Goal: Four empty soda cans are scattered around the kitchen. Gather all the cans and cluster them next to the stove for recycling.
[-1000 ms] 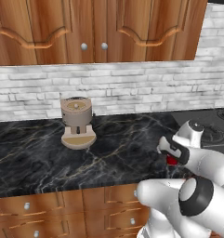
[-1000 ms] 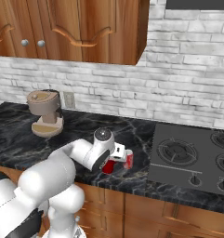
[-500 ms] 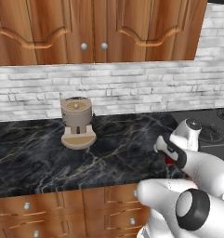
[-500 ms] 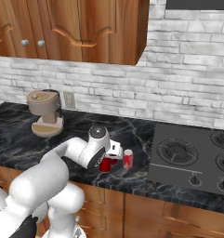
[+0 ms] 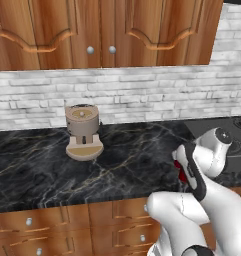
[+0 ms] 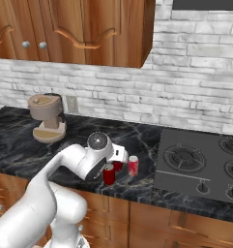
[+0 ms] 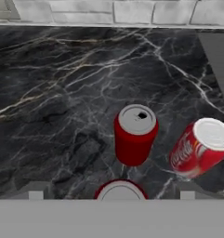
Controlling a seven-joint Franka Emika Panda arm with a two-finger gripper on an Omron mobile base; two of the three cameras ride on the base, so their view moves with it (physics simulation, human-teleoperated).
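Note:
Three red soda cans stand close together on the black marble counter, just left of the stove [image 6: 200, 162]. In the hand view one can [image 7: 134, 138] is upright in the middle, a second can [image 7: 200, 148] is to its right, and the grey top of a third can [image 7: 120, 190] shows between my fingertips without touching them. My gripper [image 7: 111, 196] is open, its fingers [image 7: 35, 195] spread wide of that can. From the right base view the gripper [image 6: 114, 164] hangs low over the front can [image 6: 109, 174], with another can [image 6: 133, 165] beside it. Red can parts [image 5: 182, 175] peek out behind the hand.
A beige coffee machine [image 5: 83, 131] stands at the back left of the counter [image 5: 37, 170], also seen further left [image 6: 48, 117]. Brown wall cabinets [image 5: 102, 30] hang above the brick wall. The counter's front edge lies just before the cans.
The jaws have opened and let go of the front can, which now stands on the counter beside the others. The arm's elbow has shifted a lot.

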